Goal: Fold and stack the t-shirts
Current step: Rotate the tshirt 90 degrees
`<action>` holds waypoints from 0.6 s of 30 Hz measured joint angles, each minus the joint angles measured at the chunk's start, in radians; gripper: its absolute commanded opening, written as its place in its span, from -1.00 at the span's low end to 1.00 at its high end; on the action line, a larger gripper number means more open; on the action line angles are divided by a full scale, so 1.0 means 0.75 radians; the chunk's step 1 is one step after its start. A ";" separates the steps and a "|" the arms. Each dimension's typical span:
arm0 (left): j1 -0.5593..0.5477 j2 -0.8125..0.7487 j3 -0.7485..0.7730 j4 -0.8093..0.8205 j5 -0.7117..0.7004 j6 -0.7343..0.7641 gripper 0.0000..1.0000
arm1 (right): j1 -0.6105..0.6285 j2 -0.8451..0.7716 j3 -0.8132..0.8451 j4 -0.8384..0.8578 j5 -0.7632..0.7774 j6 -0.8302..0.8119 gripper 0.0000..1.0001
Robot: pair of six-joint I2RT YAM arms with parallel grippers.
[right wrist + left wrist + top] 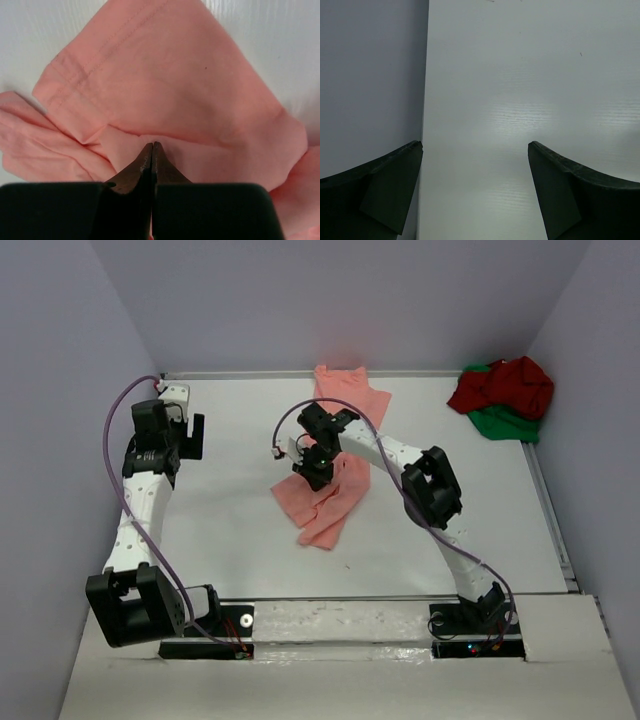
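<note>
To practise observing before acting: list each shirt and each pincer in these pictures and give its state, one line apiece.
salmon-pink t-shirt: crumpled, partly doubled over, mid-table, not stacked.
dark red t-shirt: bunched in a heap at the far right corner, unfolded.
green t-shirt: bunched beneath the dark red t-shirt, unfolded.
left pincer: open, holding nothing, above the table.
right pincer: shut, pinching a fold of the salmon-pink t-shirt.

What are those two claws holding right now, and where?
The right gripper pinches a fold of the pink shirt; the left gripper is open and empty.
</note>
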 measured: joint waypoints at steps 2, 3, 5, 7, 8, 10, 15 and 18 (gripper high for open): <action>0.007 -0.014 -0.015 0.004 0.002 0.000 0.98 | 0.009 0.026 0.040 0.001 0.012 -0.020 -1.00; 0.010 -0.018 -0.021 0.004 0.002 0.000 0.98 | 0.014 0.044 0.065 0.002 0.020 -0.031 -1.00; 0.015 -0.022 -0.031 0.008 0.005 0.000 0.98 | 0.025 0.071 0.103 0.000 0.030 -0.042 -1.00; 0.015 -0.023 -0.038 0.010 0.009 0.000 0.98 | 0.036 0.092 0.130 -0.001 0.035 -0.051 -1.00; 0.015 -0.023 -0.040 0.010 0.011 0.000 0.98 | 0.044 0.102 0.139 -0.003 0.038 -0.055 -1.00; 0.015 -0.023 -0.040 0.012 0.015 0.000 0.98 | 0.057 0.113 0.145 -0.006 0.041 -0.060 -1.00; 0.015 -0.023 -0.040 0.015 0.043 0.000 0.98 | 0.113 0.124 0.143 -0.008 0.044 -0.065 -1.00; 0.015 -0.023 -0.040 0.016 0.055 0.000 0.98 | 0.134 0.125 0.143 -0.012 0.043 -0.065 -1.00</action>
